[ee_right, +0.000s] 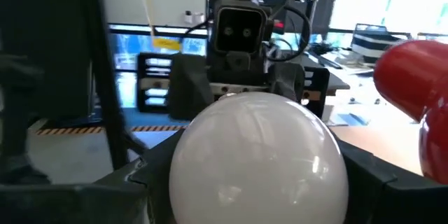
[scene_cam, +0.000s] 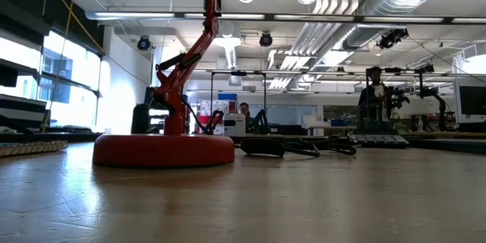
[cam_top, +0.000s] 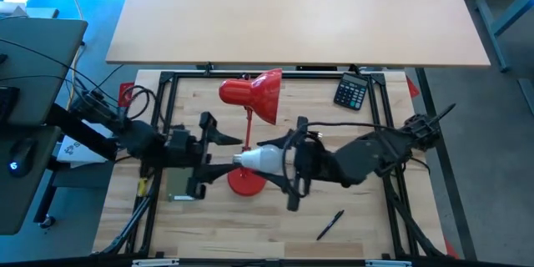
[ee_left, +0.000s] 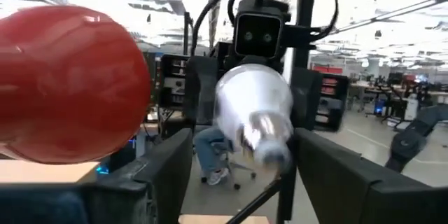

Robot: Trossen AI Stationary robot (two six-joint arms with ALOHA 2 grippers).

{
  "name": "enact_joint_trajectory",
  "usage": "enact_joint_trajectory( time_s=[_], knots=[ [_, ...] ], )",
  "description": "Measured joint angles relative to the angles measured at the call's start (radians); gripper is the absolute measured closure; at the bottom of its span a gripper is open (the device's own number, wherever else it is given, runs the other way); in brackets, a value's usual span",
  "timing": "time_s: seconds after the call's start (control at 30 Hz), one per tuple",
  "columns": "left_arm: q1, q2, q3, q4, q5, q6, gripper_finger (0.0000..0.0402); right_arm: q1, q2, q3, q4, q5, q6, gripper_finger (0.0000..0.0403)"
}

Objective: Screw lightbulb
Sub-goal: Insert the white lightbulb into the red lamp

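The white lightbulb [cam_top: 259, 160] lies level in the air above the red lamp's round foot [cam_top: 246, 182], with its metal base [ee_left: 269, 140] pointing toward the table's left. My right gripper [cam_top: 286, 163] is shut on its round end. My left gripper [cam_top: 224, 163] is open. Its fingers [ee_left: 164, 171] stand on either side of the bulb's base without touching it. The red lamp shade [cam_top: 253, 93] hangs farther back, mouth toward the right. The low view shows only the lamp's foot [scene_cam: 163, 150] and stem, not the grippers or the bulb. My right gripper pinches the bulb's wide round glass end [ee_right: 259, 161] between its two fingers [ee_right: 378, 175], one on each side. The fingers come level from the table's right side. The bulb is lifted clear and held level, its narrow base pointing away toward the left gripper.
A black calculator [cam_top: 351, 93] lies at the far right of the wooden board. A black pen [cam_top: 329, 224] lies near the front edge. A black metal frame [cam_top: 167, 83] borders the board. The lamp's stem [cam_top: 248, 125] rises between shade and foot, close to both grippers.
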Motion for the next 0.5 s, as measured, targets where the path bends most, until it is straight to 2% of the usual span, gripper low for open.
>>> enact_joint_trajectory(
  time_s=[0.17,0.3,0.4,0.5],
  knots=[
    [-0.069,-0.074,0.0,-0.099,-0.155,0.0,0.0161,0.053,0.0,0.071,-0.095,0.023,-0.007,0.0151],
    [-0.114,-0.137,0.0,-0.129,-0.263,0.0,0.016,0.122,-0.001,0.114,-0.229,0.18,0.001,0.0151],
    [-0.116,-0.161,0.002,-0.13,-0.276,0.0,0.016,0.168,-0.007,0.108,-0.25,0.31,-0.003,0.0151],
    [-0.092,-0.158,0.001,-0.141,-0.274,-0.004,0.016,0.19,-0.011,0.108,-0.322,0.364,0.059,0.0151]
  ],
)
